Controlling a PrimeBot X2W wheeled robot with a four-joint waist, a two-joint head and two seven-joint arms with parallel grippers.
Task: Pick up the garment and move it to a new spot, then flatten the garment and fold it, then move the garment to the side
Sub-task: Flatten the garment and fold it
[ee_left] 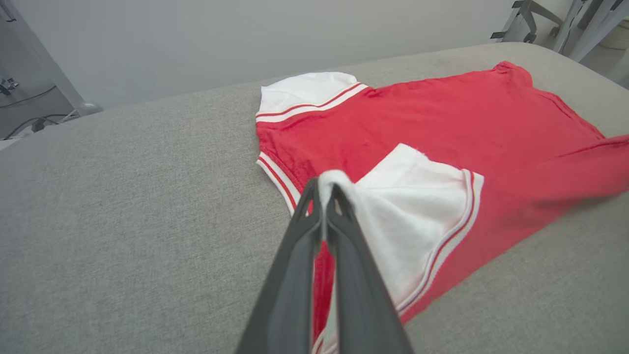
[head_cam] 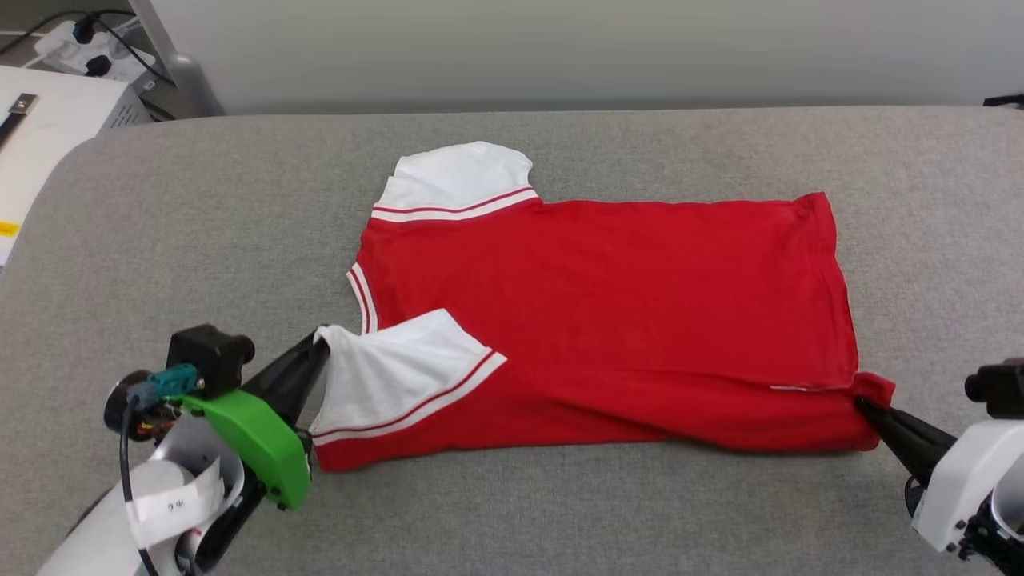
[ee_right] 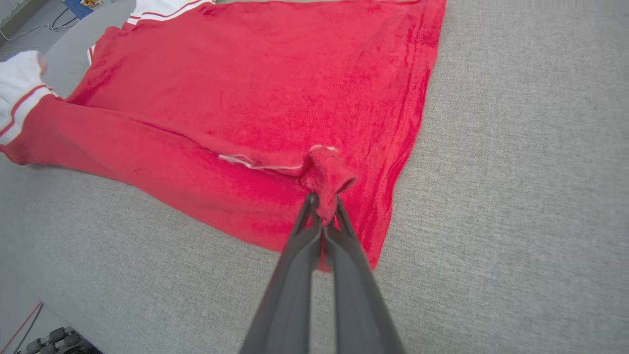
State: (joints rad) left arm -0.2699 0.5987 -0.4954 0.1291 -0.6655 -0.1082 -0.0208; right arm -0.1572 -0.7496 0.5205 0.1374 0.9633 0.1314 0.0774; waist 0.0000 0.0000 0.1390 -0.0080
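Head view: the garment [head_cam: 608, 304] lies flat on the grey pad [head_cam: 200, 240], its near edge folded over.
Left wrist view: the left gripper [ee_left: 324, 191] is pinched tight on the white sleeve [ee_left: 417, 196].
Right wrist view: the right gripper [ee_right: 323, 204] is pinched tight on a red corner [ee_right: 327, 169].

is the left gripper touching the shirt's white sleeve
Touching: in the left wrist view the left gripper is shut on the white sleeve, with the sleeve's edge pinched between its tips.

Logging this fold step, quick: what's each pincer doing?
Left pincer: shut on the near white sleeve of the red jersey T-shirt.
Right pincer: shut on that T-shirt's red hem corner.
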